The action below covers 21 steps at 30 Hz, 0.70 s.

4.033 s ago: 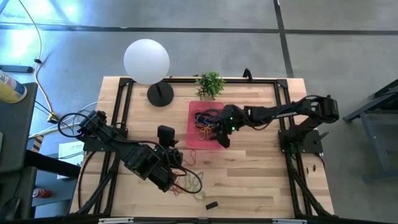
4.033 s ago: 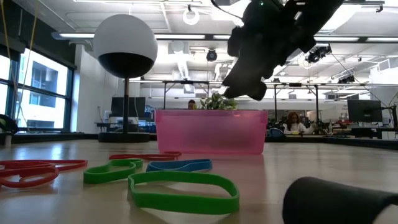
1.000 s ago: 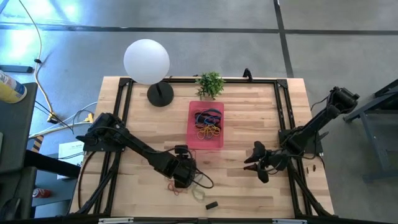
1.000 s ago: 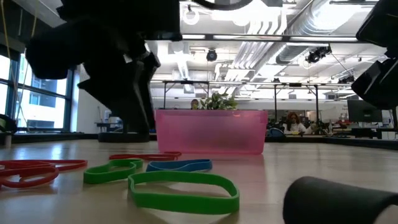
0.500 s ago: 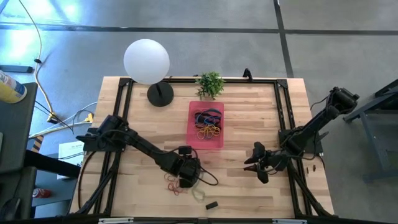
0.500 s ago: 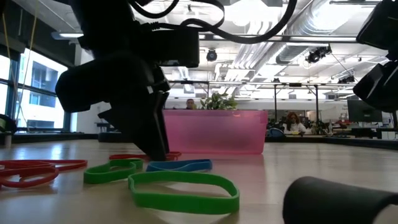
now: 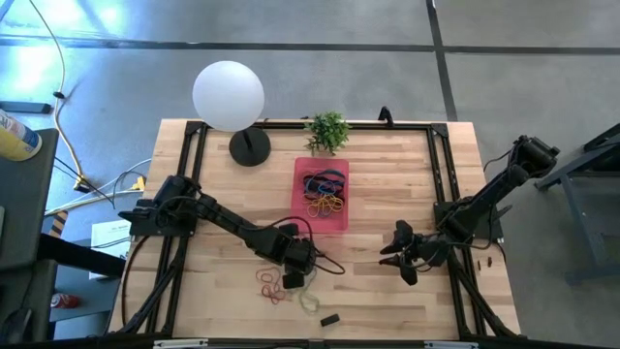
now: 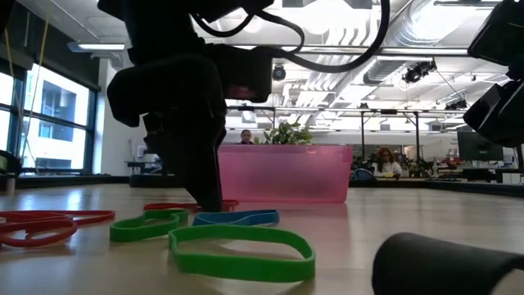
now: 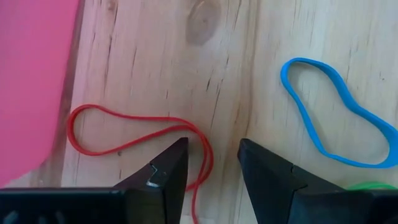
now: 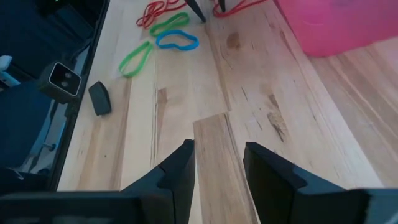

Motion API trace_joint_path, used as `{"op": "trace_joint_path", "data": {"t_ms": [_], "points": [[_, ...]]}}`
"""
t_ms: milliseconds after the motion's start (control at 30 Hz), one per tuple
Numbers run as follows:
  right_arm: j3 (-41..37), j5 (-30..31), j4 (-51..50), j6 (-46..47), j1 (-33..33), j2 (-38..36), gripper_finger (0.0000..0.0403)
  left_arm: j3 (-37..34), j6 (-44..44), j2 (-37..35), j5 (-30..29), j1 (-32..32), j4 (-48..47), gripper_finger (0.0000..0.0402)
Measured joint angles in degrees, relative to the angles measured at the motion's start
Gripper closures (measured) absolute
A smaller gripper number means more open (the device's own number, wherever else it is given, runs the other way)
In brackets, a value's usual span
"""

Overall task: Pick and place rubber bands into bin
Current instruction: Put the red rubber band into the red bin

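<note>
1. The step in hand looked like the pick of a loose band: the left gripper [image 9: 210, 163] was down at the bench [image 7: 378, 194] near the bin [image 7: 339, 225], its fingers [image 9: 163, 171] narrowly parted and empty, straddling one end of a red rubber band [image 9: 134, 134].
2. A blue band [image 9: 333, 115] lay just beside it, with two green bands [image 8: 241, 250] and more red ones [image 8: 49, 225] farther out; several rubber bands [image 7: 323, 192] already sat inside the bin.
3. The next move probably called for closing on the thin red loop flat against the wood, then lifting and carrying it over the bin's wall; a floppy band could slip out.
4. The right gripper [image 10: 217, 162] waited well apart near the bench's right side, fingers parted and holding nothing.
5. No brand, label or writing could be read.
</note>
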Motion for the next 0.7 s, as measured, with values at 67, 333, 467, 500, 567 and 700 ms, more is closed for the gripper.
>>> {"op": "trace_joint_path", "data": {"t_ms": [67, 333, 467, 500, 567, 700], "points": [[0.0, 0.0, -0.1, 0.0, 0.0, 0.0, 0.0274, 0.0, -0.3, 0.0, 0.5, 0.0, 0.0, 0.0264], [0.0, 0.0, -0.8, 0.0, 0.0, 0.0, 0.0274, 0.0, -1.6, 0.0, 2.6, 0.1, 0.2, 0.0286], [0.0, 0.0, -0.9, 0.0, 0.0, 0.0, 0.0274, -0.1, -1.8, 0.0, 3.7, 0.1, 0.9, 0.0332], [0.0, 0.0, -0.9, 0.0, 0.0, 0.0, 0.0274, -0.1, -1.9, 0.0, 3.8, 0.0, 1.2, 0.0344], [0.0, 0.1, -0.9, 0.0, 0.0, 0.0, 0.0274, -0.1, -2.0, 0.0, 4.0, 0.0, 1.6, 0.037], [0.0, 0.5, -0.9, 0.0, 0.0, 0.0, 0.0274, -0.1, -2.0, 0.0, 4.3, -0.1, 2.0, 0.0396]]}}
